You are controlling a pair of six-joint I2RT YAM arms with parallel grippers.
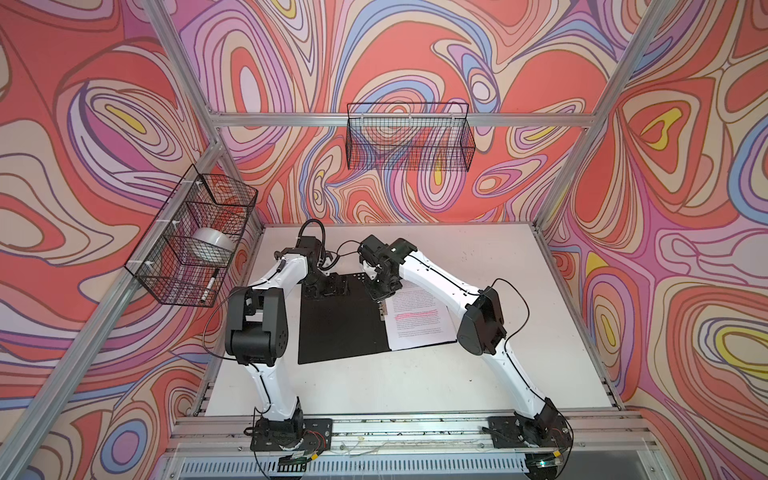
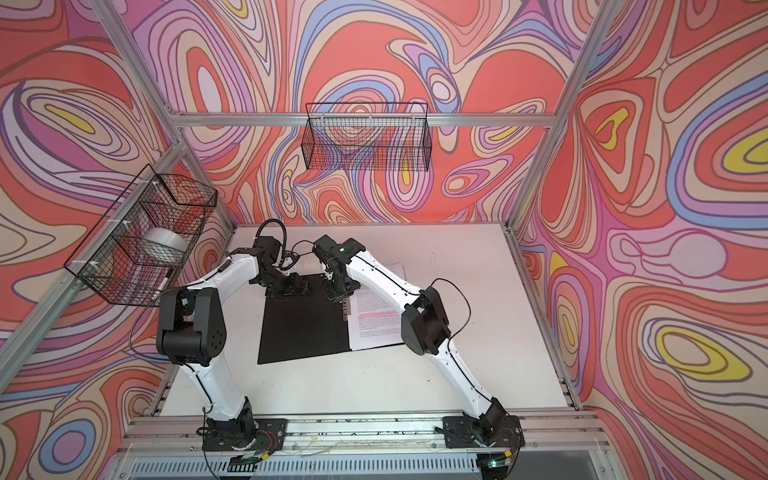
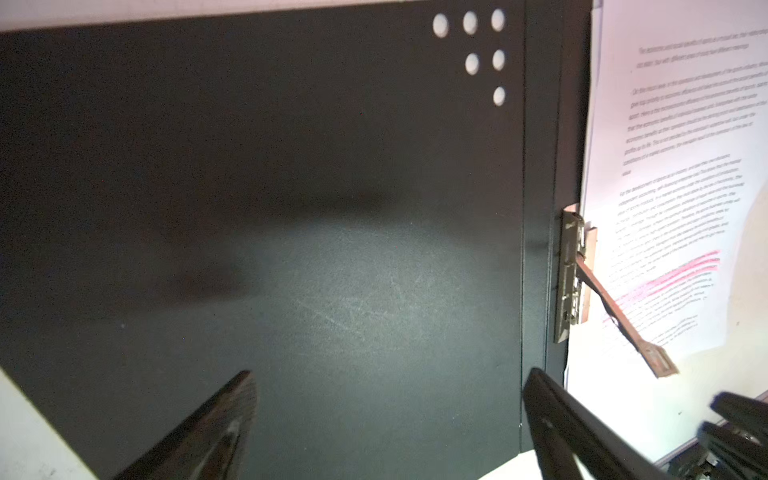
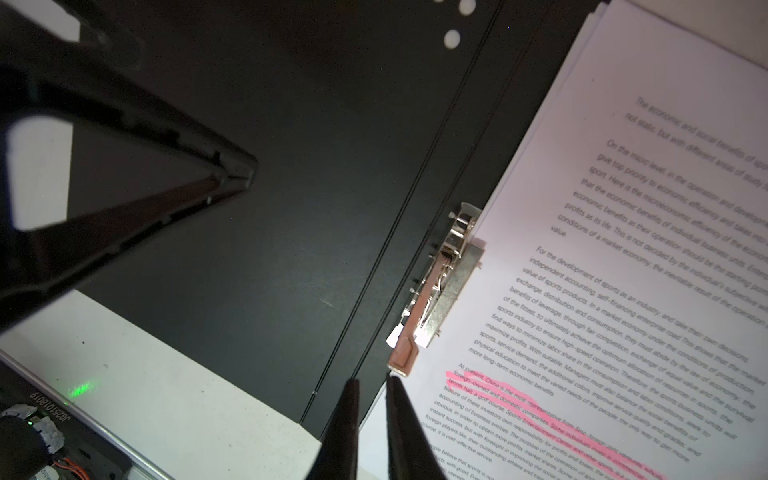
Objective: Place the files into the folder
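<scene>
The white bench (image 1: 415, 386) carries the folder (image 1: 340, 320), which lies open and flat with its black inside up, midway between the two arms. The files (image 1: 419, 316) lie on its right-hand leaf, print upward, with a pink-highlighted passage showing. The metal clip (image 4: 446, 286) runs along the spine, and its plate overlaps the sheets' inner edge.

The left jaws stand wide apart above the far end of the black left-hand leaf. One fingertip (image 3: 232, 399) is over plain cover and the other is by the spine crease, with only the cover between them.

The right jaws stand almost together with a thin slit between them. Their fingertips (image 4: 349, 399) are just beside the clip's lever end (image 4: 401, 359), at the sheets' inner edge. I cannot tell whether they touch it.
</scene>
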